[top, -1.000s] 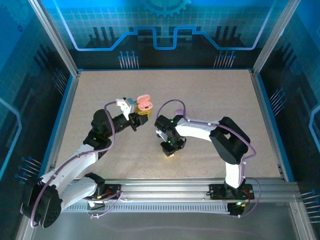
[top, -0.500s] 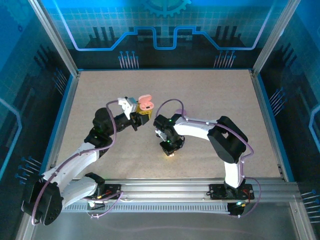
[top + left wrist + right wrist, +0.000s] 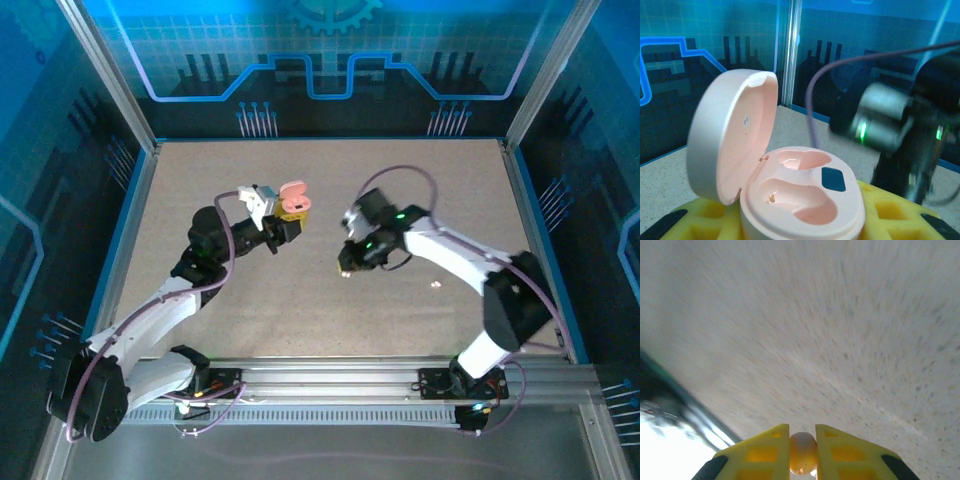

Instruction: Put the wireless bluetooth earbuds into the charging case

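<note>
Pink plastic is noted on the charging case (image 3: 805, 210), which is clamped between the yellow pads (image 3: 890, 215) of the left jaws. The lid (image 3: 732, 135) is hinged open and stands nearly upright on the left side of the case in the left wrist view. Two moulded wells (image 3: 805, 159) are exposed in the base, and nothing is seated in either. A dark blue patch (image 3: 833, 179) is set beside the far well, and a small gold speck is seen in the near one.

From overhead, the case (image 3: 292, 198) is seen left of centre, with bare beige counter (image 3: 420, 190) around it, the lid turned toward the far side.

The right jaws are closed on one earbud (image 3: 802, 452), a small pale rounded piece pinched between the two yellow pads (image 3: 760, 452). The speckled counter (image 3: 840, 315) beyond it is blurred in the right wrist view. Overhead, the right arm (image 3: 450, 250) is bent inward, and the right jaws are placed to the right of the case and nearer the front edge, apart from it. Whether their tip touches the counter cannot be told.

A second earbud (image 3: 437, 286) is recorded as a tiny pale bit lying on the counter to the right of the right jaws, too small for detail.
</note>
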Controlling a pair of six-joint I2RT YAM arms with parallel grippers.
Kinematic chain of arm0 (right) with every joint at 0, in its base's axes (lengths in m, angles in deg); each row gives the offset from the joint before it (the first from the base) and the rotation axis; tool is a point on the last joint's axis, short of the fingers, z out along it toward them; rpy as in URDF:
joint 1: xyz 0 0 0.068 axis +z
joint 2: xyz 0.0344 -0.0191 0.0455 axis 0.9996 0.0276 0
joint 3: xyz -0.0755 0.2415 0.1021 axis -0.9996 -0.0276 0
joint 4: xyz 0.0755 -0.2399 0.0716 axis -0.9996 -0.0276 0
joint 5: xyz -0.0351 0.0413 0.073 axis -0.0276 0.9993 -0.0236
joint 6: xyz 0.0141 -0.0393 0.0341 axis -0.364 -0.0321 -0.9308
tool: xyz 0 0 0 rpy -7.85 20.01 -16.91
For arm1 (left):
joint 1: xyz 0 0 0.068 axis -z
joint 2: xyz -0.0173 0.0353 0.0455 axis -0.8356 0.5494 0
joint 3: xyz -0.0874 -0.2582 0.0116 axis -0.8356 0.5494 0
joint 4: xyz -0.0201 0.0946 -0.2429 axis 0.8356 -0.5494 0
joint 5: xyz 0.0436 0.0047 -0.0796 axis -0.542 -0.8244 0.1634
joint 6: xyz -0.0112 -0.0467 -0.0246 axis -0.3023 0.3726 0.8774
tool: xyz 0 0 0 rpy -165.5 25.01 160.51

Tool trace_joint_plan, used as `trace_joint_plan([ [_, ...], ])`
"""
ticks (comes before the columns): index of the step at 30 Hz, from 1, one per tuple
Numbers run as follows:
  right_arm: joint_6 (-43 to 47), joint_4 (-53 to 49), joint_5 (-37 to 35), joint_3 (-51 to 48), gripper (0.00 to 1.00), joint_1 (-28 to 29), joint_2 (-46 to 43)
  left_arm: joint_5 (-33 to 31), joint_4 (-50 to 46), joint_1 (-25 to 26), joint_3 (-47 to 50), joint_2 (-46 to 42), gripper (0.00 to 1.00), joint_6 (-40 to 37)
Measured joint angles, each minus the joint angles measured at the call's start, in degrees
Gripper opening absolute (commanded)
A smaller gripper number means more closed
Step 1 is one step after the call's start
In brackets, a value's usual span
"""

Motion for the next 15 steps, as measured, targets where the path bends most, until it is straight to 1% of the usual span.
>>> trace_joint_plan([
  [3, -4.8, 7.0, 10.8, -1.0, 0.17, -7.5, -4.7, 0.3, 0.0, 0.0, -1.9, 2.1, 0.31, 0.2],
  [6, -8.9, 13.4, 21.2, -1.0, 0.17, -11.2, -5.1, 0.8, 0.6, 0.0, -2.8, 4.1, 0.31, 0.3],
  [9, -13.1, 18.8, 30.6, -1.0, 0.16, -13.3, -4.5, 2.0, 1.0, 0.0, -3.0, 5.7, 0.31, 0.4],
  [11, -15.4, 21.6, 35.4, -1.0, 0.16, -14.0, -3.9, 2.9, 1.4, 0.0, -3.0, 6.5, 0.31, 0.4],
  [15, -18.2, 24.0, 42.1, 0.3, 0.16, -14.3, -2.7, 4.8, 2.2, 0.0, -3.0, 7.4, 0.31, 0.3],
])
